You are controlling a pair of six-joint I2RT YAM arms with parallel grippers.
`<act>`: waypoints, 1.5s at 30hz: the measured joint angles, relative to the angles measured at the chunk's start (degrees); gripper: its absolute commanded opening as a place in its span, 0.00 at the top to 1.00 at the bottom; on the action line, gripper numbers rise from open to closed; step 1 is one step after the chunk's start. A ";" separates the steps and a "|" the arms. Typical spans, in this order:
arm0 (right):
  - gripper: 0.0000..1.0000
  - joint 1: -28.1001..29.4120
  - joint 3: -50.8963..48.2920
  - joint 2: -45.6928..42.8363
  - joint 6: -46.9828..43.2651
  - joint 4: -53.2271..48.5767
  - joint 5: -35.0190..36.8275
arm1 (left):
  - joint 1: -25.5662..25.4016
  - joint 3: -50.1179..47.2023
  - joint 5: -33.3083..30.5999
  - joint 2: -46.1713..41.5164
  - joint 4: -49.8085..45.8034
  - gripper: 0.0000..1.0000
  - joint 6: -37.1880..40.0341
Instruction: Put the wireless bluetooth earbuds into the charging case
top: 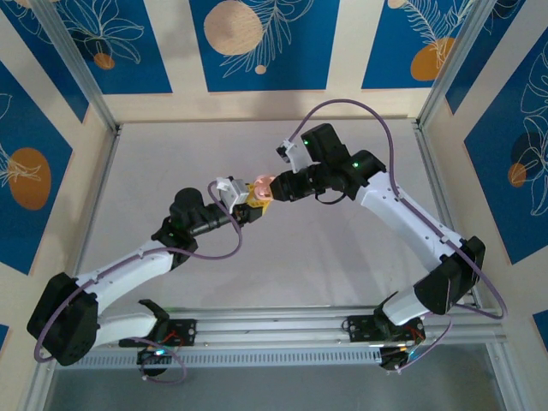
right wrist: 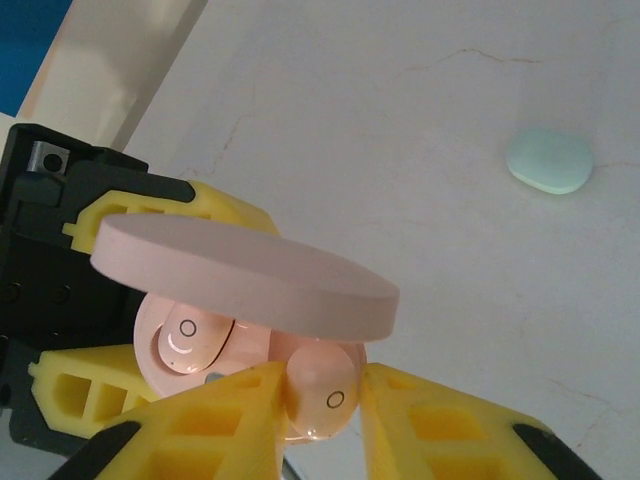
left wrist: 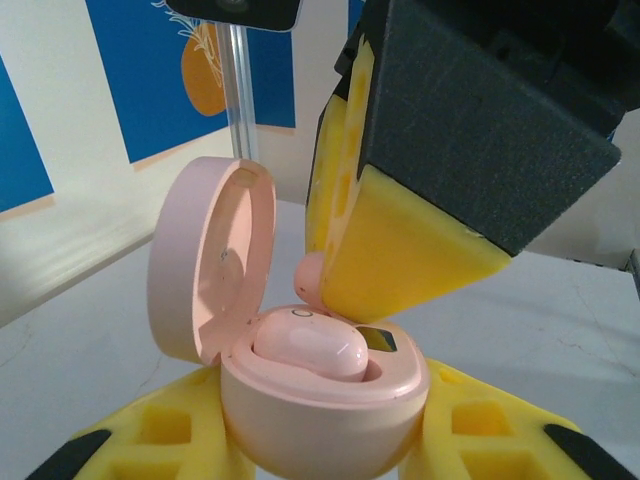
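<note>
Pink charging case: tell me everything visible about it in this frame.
The pink charging case is a smooth, matte, plastic-looking pebble. It is held above the table, clamped between the left gripper's yellow fingers. Its hinged lid stands open and upright. One pink earbud sits in a well. A second earbud, pinched by the right gripper, is at the rim beside it.

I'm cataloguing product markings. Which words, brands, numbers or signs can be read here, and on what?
No words, brands or numbers can be read.
Sign: a small ring on the seated pink earbud and on the second pink earbud; no lettering.
Pink charging case and mint pebble: no print visible.
</note>
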 measured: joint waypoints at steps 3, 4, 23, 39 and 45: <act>0.68 0.00 0.00 0.00 -0.13 0.04 0.00 | 0.00 0.00 0.02 0.00 0.00 0.78 -0.17; 0.68 0.00 0.00 0.00 -0.13 0.04 0.00 | 0.00 0.00 0.02 0.00 0.00 0.78 -0.17; 0.52 -0.31 -0.76 -1.73 0.17 1.57 -0.55 | -0.02 0.00 0.02 0.00 0.70 0.78 -0.61; 0.34 -9.99 -17.03 -19.47 8.37 16.63 -0.61 | -0.02 0.00 1.25 0.00 1.57 0.78 -0.61; 0.26 -16.11 -24.48 -25.40 16.41 24.44 -0.22 | -0.13 0.00 4.68 0.98 7.32 0.78 -1.27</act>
